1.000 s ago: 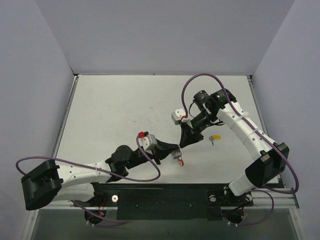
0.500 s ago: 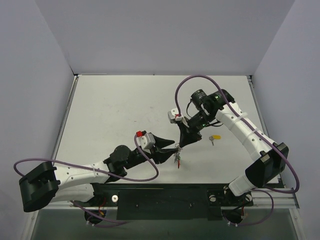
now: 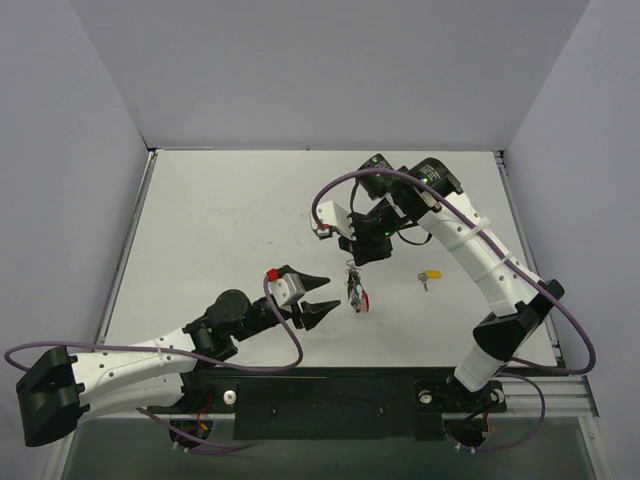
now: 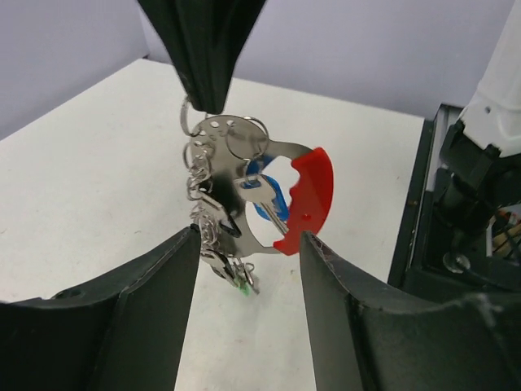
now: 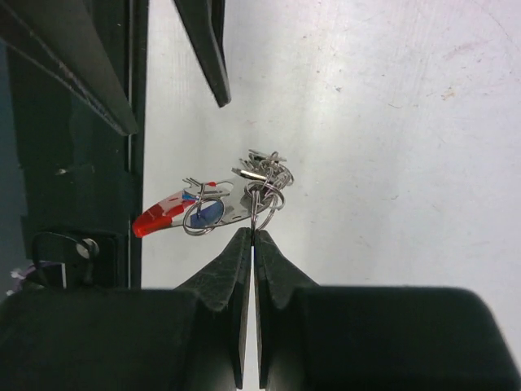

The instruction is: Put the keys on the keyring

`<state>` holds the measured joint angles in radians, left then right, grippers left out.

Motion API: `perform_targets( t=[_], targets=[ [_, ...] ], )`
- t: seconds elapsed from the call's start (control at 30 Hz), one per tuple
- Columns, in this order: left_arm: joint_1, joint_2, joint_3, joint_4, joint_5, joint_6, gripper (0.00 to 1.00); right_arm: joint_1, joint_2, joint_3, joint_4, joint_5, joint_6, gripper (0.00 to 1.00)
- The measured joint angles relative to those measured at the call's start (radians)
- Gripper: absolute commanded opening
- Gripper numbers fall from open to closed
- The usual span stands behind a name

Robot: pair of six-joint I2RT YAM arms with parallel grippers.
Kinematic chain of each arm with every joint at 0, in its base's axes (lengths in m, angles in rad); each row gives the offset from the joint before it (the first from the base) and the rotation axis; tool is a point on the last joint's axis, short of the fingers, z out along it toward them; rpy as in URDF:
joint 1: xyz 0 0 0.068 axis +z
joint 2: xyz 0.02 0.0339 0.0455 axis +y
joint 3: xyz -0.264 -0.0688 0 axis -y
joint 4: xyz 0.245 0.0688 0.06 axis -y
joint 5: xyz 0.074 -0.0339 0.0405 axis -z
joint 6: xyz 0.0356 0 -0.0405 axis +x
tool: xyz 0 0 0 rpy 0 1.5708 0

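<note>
The keyring (image 3: 357, 291), a silvery loop with a red part (image 4: 313, 189), hangs above the table from my right gripper (image 3: 354, 263), which is shut on a small ring at its top (image 5: 262, 213). A blue-capped key (image 4: 265, 194) sits on the loop, and a bunch of small rings and chain with a green-capped key (image 4: 242, 285) dangles below. My left gripper (image 3: 331, 293) stands open just left of the keyring, holding nothing; in its wrist view the loop hangs beyond its spread fingers (image 4: 155, 285). A yellow-capped key (image 3: 431, 273) lies on the table to the right.
The black base rail (image 3: 330, 390) runs along the near edge. Purple cables (image 3: 340, 190) loop off both arms. The right arm's white link (image 4: 505, 73) and base stand at the right of the left wrist view. Grey walls enclose the white table (image 3: 230, 210).
My left gripper has opened, let go of the keyring and drawn back to the left. My right gripper has closed on the top ring and lifted the keyring up and toward the far side.
</note>
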<state>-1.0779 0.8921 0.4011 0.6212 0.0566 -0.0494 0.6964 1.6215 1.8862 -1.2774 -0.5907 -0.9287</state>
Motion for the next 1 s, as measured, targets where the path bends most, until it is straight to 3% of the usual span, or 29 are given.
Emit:
perform_targets(
  t=[0.23, 0.43, 1.0],
  targets=[
    [0.0, 0.107, 0.04, -0.019, -0.019, 0.116, 0.54, 0.033, 0.098, 0.048, -0.014, 0.12, -0.003, 0.0],
    [0.017, 0.129, 0.044, 0.024, -0.032, 0.178, 0.41, 0.042, 0.104, 0.048, -0.018, 0.161, -0.004, 0.0],
    [0.039, 0.269, 0.083, 0.202, -0.037, 0.251, 0.37, 0.059, 0.105, 0.048, -0.026, 0.145, -0.006, 0.0]
  ],
)
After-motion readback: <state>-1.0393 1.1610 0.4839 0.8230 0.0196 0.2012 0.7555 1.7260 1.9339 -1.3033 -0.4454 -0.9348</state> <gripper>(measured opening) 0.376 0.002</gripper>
